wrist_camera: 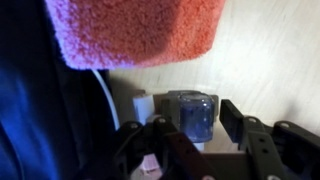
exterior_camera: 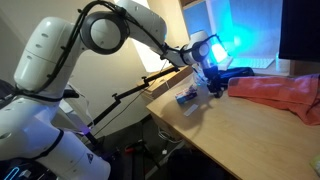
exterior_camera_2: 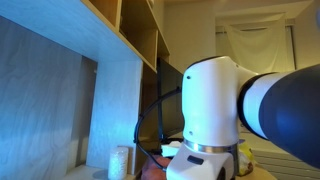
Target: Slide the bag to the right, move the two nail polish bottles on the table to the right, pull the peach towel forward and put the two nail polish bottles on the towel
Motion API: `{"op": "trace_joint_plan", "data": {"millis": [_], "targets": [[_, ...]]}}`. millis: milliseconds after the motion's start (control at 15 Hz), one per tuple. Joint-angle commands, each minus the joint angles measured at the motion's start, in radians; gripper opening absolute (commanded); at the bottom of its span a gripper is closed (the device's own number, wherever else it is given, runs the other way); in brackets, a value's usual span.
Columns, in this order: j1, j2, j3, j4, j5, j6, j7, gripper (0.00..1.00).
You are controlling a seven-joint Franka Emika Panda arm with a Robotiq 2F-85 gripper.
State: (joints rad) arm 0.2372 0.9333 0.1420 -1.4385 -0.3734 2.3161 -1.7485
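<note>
Bottle (wrist_camera: 193, 115) between jaws — near peach towel (wrist_camera: 140, 30).

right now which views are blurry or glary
wrist view: fluffy peach cloth towel out of focus, tiny bluish see-through bottle between the fingers sharper; in an exterior view blue glow flares behind the white robot arm; in an exterior view that arm blocks the dim scene

The arm (exterior_camera: 55, 75) reaches out from its base with the elbow joint (exterior_camera: 103, 32) raised high and the forearm (exterior_camera: 150, 38) sloping down to the wrist. The gripper (exterior_camera: 210, 85) hangs low and points downward. In the wrist view it enters from the bottom edge. Both dark fingers (wrist_camera: 236, 122) are visible and the jaws stand partly apart. In an exterior view a white joint housing (exterior_camera_2: 205, 105) fills the frame and the gripper is hidden.
</note>
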Motion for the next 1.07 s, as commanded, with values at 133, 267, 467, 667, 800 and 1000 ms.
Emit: {"op": "trace_joint_plan", "data": {"millis": [133, 267, 467, 667, 800, 1000], "targets": [[-0.014, -0.008, 0.004, 0.014, -0.004, -0.022, -0.044, 0.99], [-0.028, -0.007, 0.004, 0.025, 0.003, -0.017, -0.047, 1.00], [-0.039, -0.001, -0.012, 0.051, -0.001, 0.008, -0.026, 1.00], [-0.058, 0.014, -0.021, 0.089, 0.000, 0.034, -0.030, 1.00], [-0.071, 0.024, -0.020, 0.109, 0.006, 0.034, -0.036, 1.00], [-0.083, 0.043, -0.020, 0.141, 0.010, 0.030, -0.040, 1.00]]}}
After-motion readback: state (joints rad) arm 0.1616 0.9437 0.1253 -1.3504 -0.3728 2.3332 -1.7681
